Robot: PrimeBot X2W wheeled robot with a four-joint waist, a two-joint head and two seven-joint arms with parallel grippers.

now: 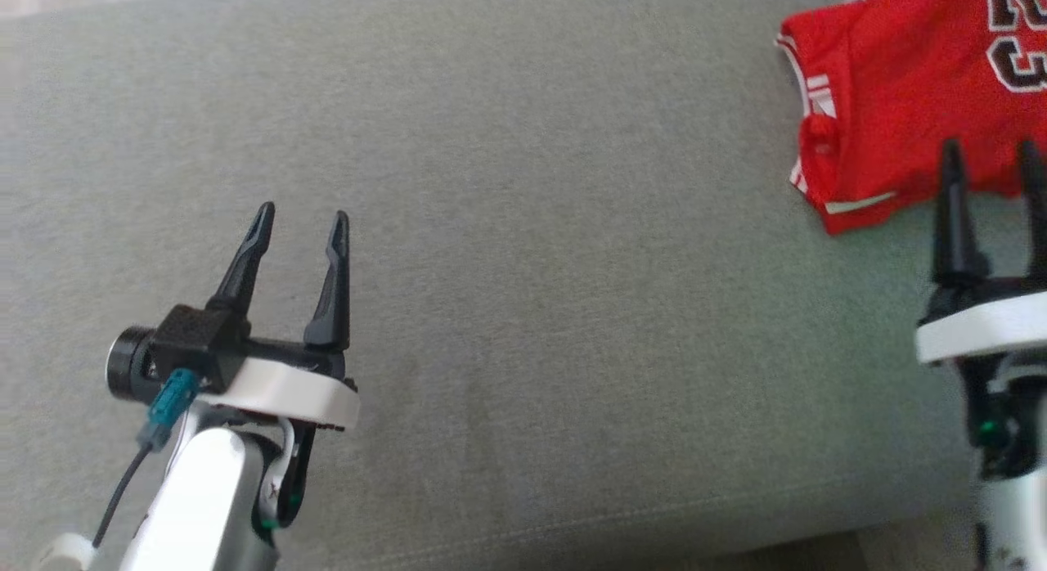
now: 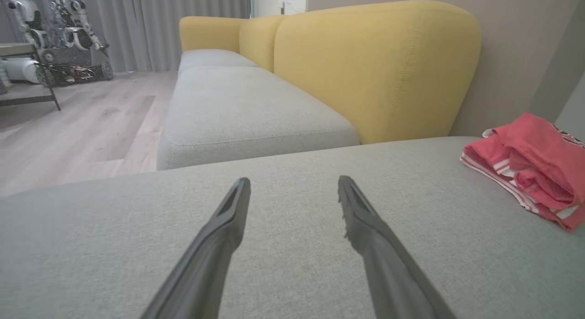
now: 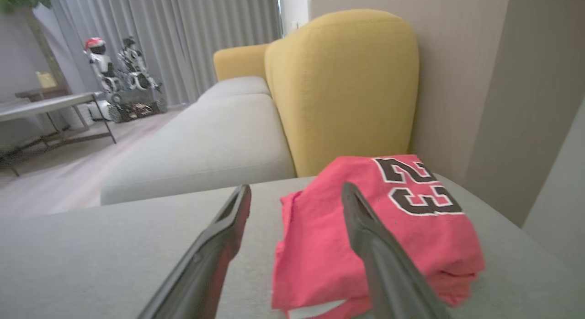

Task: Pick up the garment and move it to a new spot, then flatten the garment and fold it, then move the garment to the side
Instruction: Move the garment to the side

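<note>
A living room: yellow-backed sofa (image 2: 374, 67), curtains (image 2: 160, 22), wood floor (image 2: 91, 127).

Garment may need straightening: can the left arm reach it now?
Doubtful: nothing blocks it, but the left gripper is far across the cushion from the garment; the right gripper stands at its edge.

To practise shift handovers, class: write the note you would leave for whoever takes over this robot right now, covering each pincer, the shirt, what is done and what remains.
Left pincer: open, empty, above the bare grey seat.
Right pincer: open, holding nothing, fingertips at the near edge of the shirt.
Shirt: folded into a compact stack, "23" facing up, lying on the seat at the robot's right.
Done: by the look of it, the folding and the move to the side.
Left: probably only drawing the right arm back; check that the fold is tidy.
</note>
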